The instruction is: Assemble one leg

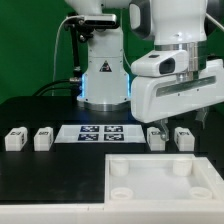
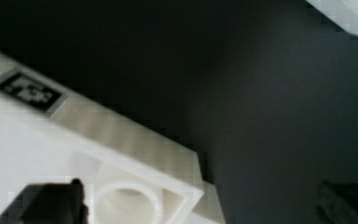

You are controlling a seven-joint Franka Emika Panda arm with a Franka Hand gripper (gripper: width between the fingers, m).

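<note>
Four small white legs stand in a row on the black table: two at the exterior view's left (image 1: pixel 14 140) (image 1: pixel 43 138) and two at its right (image 1: pixel 156 137) (image 1: pixel 184 137). The large white tray-like piece (image 1: pixel 165 182) with round sockets lies in front of them. My gripper (image 1: pixel 186 116) hangs above the two right legs and the tray's far edge. In the wrist view the gripper (image 2: pixel 202 205) is open and empty, its dark fingertips (image 2: pixel 51 205) far apart. Below them is a corner of the tray (image 2: pixel 87 140) with a round socket (image 2: pixel 131 200) and a marker tag (image 2: pixel 30 92). Part of a leg shows in the wrist view's top right corner.
The marker board (image 1: pixel 100 132) lies flat between the two pairs of legs. The robot's base (image 1: pixel 103 75) stands behind it, with cables at the exterior view's left. The black table (image 2: pixel 247 90) fills the rest of the wrist view.
</note>
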